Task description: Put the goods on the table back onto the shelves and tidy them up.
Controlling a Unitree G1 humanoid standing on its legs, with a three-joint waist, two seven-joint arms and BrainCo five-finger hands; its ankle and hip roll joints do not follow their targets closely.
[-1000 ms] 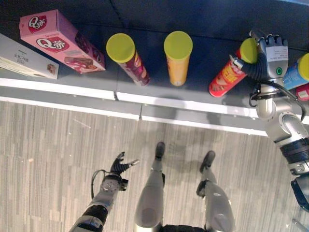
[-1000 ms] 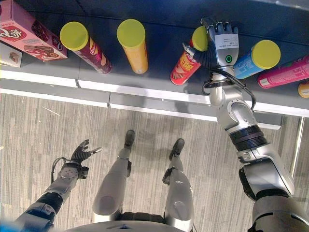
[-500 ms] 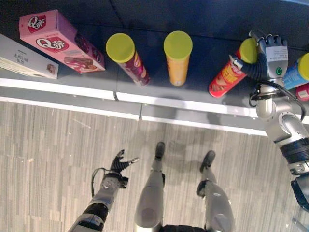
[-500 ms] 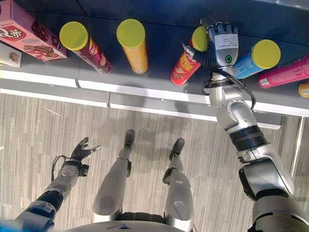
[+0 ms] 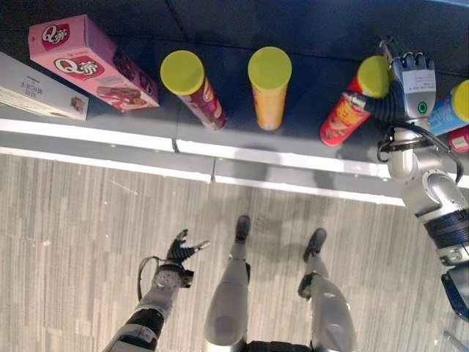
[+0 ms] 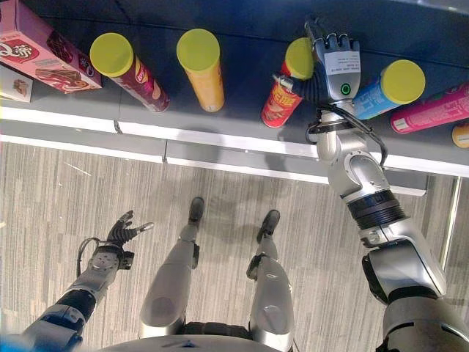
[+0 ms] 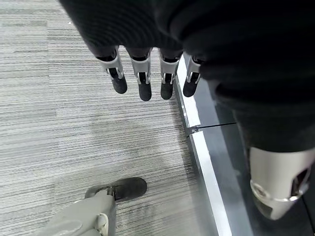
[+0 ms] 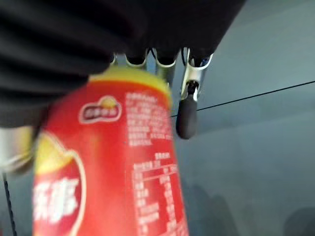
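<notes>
One red can (image 6: 283,94), being let go by the right hand (image 6: 334,67) on the dark shelf (image 6: 242,110), tipped more upright than a second earlier; nearly set beside the orange can (image 6: 201,67). Left hand (image 5: 179,253) hung low, fingers relaxed, empty.

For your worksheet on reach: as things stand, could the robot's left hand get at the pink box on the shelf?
Probably not from here. The left hand hangs low over the floor, fingers relaxed, well short of the pink box on the shelf; nothing stands between them.
</notes>
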